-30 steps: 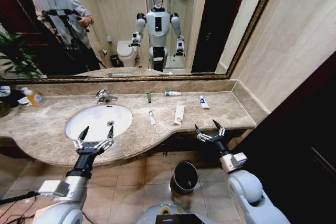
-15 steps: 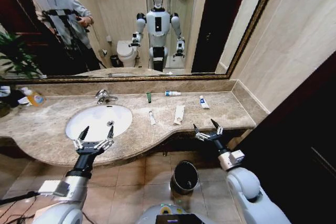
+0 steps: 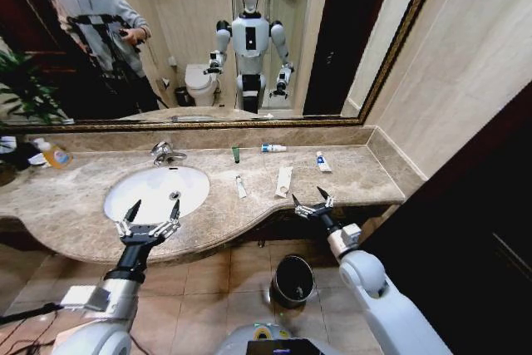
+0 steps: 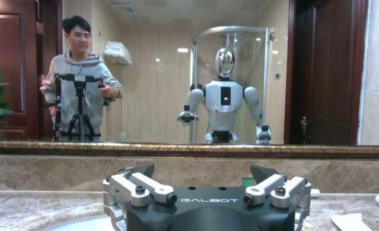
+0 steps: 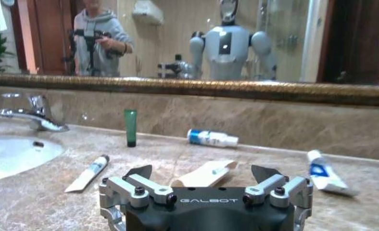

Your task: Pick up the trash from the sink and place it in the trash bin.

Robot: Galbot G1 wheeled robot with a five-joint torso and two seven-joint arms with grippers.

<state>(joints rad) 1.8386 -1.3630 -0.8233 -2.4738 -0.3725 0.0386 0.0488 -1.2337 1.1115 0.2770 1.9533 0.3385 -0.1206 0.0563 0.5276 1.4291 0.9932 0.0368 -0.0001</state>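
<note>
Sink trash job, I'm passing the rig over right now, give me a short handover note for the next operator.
Left gripper: open, empty, over the counter's front edge by the sink.
Right gripper: open, empty, at the counter edge in front of the flat white sachet.
Trash, all on the counter: white mini tube, sachet, green tube standing by the backsplash, blue-and-white tube, another white tube at far right.
Trash bin: on the floor below the counter.
Done: nothing picked up yet.
Left: all five pieces go into the bin.

Head view looks down at the counter (image 3: 349, 174); wrist views face the mirror (image 4: 176, 72) low
</note>
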